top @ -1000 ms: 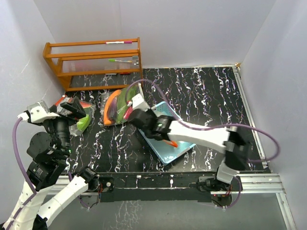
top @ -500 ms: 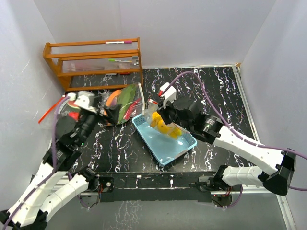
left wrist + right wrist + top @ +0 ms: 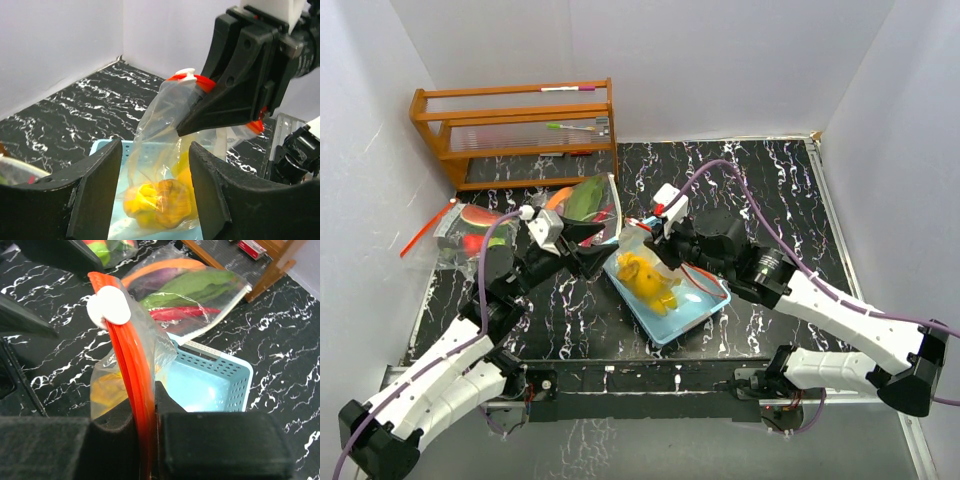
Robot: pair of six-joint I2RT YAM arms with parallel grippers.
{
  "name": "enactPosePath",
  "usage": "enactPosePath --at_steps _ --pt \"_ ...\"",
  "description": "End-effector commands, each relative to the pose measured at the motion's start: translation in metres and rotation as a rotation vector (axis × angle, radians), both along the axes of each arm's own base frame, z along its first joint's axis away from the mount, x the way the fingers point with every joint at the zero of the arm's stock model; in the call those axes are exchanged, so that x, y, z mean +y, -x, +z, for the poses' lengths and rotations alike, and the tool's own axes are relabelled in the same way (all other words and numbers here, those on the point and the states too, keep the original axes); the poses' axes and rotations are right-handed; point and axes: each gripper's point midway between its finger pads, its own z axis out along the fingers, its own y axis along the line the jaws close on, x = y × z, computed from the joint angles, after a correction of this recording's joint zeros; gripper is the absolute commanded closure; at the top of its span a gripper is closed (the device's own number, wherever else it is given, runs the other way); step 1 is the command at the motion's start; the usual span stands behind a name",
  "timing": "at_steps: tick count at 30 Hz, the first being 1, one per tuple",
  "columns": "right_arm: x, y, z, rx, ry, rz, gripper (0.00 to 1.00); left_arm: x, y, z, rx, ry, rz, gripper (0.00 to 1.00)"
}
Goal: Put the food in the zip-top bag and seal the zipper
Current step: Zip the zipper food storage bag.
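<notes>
A clear zip-top bag point(image 3: 642, 262) with a red zipper point(image 3: 131, 371) and a white slider point(image 3: 109, 306) hangs over the light-blue basket point(image 3: 698, 306). Yellow food point(image 3: 648, 280) lies in its bottom. My right gripper point(image 3: 660, 232) is shut on the zipper strip point(image 3: 201, 83) at the top and holds the bag upright. My left gripper point(image 3: 594, 250) is open just left of the bag. In the left wrist view the bag's lower part and the yellow food point(image 3: 159, 196) sit between its spread fingers point(image 3: 95, 190), not touching them.
A second bag point(image 3: 582, 205) with green, orange, purple and red pieces lies behind the basket and shows in the right wrist view point(image 3: 190, 287). A third bag point(image 3: 470, 232) with watermelon lies at the far left. A wooden rack point(image 3: 515, 130) stands at the back left.
My left arm has swung right, from beside the second bag to the held bag. My right gripper has lifted the bag higher over the basket.
</notes>
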Motion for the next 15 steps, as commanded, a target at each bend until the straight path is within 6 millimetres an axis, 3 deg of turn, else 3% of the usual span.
enactPosePath --at_steps 1,4,8,15 --pt "0.009 0.009 0.046 -0.107 -0.111 0.089 0.92 -0.011 0.017 0.036 -0.165 0.139 -0.113 0.44" --pt "0.010 0.012 0.046 -0.106 -0.111 0.105 0.92 -0.023 0.021 0.034 -0.160 0.123 -0.200 0.37" --pt "0.010 0.015 0.046 -0.107 -0.109 0.125 0.92 -0.028 0.025 0.044 -0.183 0.173 -0.249 0.36" --pt "0.007 0.020 0.050 -0.112 -0.109 0.141 0.92 -0.036 0.027 0.045 -0.194 0.171 -0.308 0.44"
